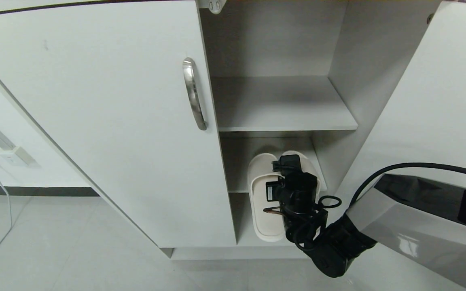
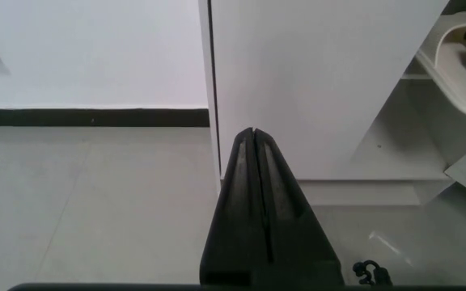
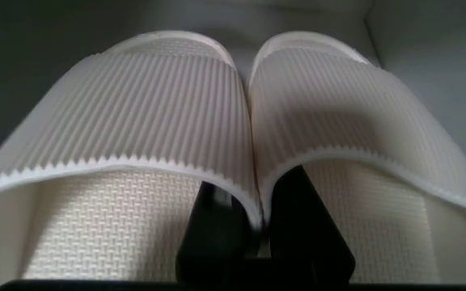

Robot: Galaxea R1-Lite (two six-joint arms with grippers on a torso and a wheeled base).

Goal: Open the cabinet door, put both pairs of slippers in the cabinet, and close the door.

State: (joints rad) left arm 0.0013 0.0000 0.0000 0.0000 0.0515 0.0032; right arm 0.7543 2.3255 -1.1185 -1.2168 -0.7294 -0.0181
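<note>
Slippers [image 1: 259, 202] of soft ribbed foam, likely light and squashy, are held paired, only partly in the cabinet's [image 1: 362, 60] lower compartment. The right tool [image 3: 259, 234] pinches their adjoining strap edges together, probably the firmest hold. The left tool [image 2: 253, 136] is pressed together, low beside the closed door [image 1: 95, 101].

The right arm [image 1: 403, 230] has a shiny silver-grey shell with a dark, glossy patch on top. Its wrist is round and black. A long black cable [image 1: 419, 165] bends over it, and more black cables loop at the wrist. The right tool [image 3: 261, 238] is black. The left tool [image 2: 253, 137] is black too, with two long fingers [image 2: 237, 202] and a thin line between them.
</note>
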